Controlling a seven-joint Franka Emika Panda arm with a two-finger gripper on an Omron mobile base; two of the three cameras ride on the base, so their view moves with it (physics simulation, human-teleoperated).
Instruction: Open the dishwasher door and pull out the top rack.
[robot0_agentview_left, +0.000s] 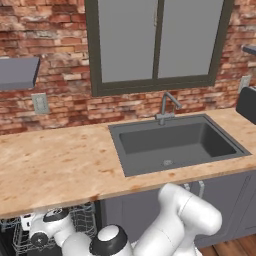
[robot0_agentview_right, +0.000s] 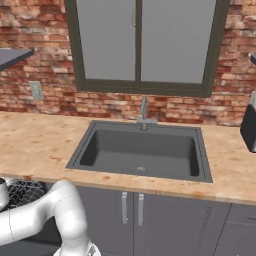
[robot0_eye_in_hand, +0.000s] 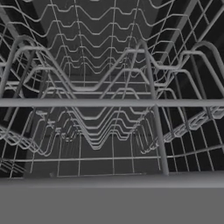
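The top rack (robot0_agentview_left: 83, 218) is a thin white-silver wire basket under the counter's left end, and its edge also shows at the far left of the right base view (robot0_agentview_right: 24, 192). My arm bends down low to it, and the gripper (robot0_agentview_left: 27, 220) sits at the rack's front, its fingers hidden by the hand and the wires. In the hand view the rack's wire grid (robot0_eye_in_hand: 112, 102) is very close, with one horizontal bar across the middle and upright tines behind it. No fingertips show there. The dishwasher door is partly in view, lowered below the rack.
A wooden countertop (robot0_agentview_left: 55, 165) runs above the rack, with a dark grey sink (robot0_agentview_left: 175, 142) and faucet (robot0_agentview_left: 167, 107) to the right. Grey cabinet doors (robot0_agentview_left: 222, 200) with small silver handles stand below the sink. A black appliance (robot0_agentview_left: 247, 102) sits at the counter's far right.
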